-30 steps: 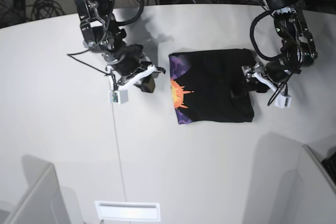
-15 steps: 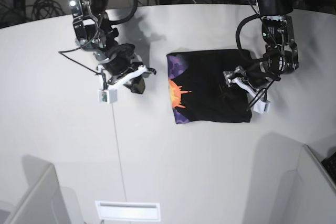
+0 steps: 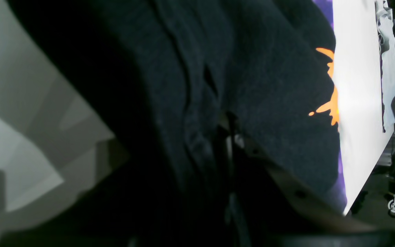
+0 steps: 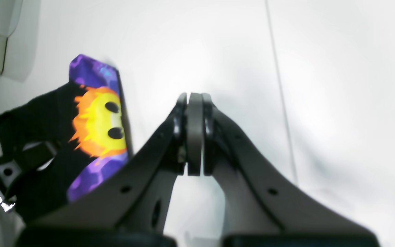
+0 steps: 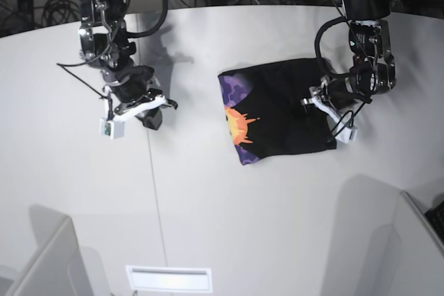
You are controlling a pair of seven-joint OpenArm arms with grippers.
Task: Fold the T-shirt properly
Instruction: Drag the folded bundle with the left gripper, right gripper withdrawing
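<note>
The black T-shirt lies folded on the white table, its orange sun and purple print along its left edge. My left gripper is at the shirt's right edge. In the left wrist view black cloth fills the frame and wraps the fingertips, which look shut on it. My right gripper hangs over bare table left of the shirt. In the right wrist view its pads are pressed together and empty, with the sun print off to the left.
A thin seam runs down the table left of the shirt. Grey panels stand at the front left and front right. A white slot sits at the front edge. Cables lie behind the table.
My right gripper has moved left, away from the shirt, staying shut. My left gripper has moved onto the shirt's right edge, and the shirt has turned slightly.
</note>
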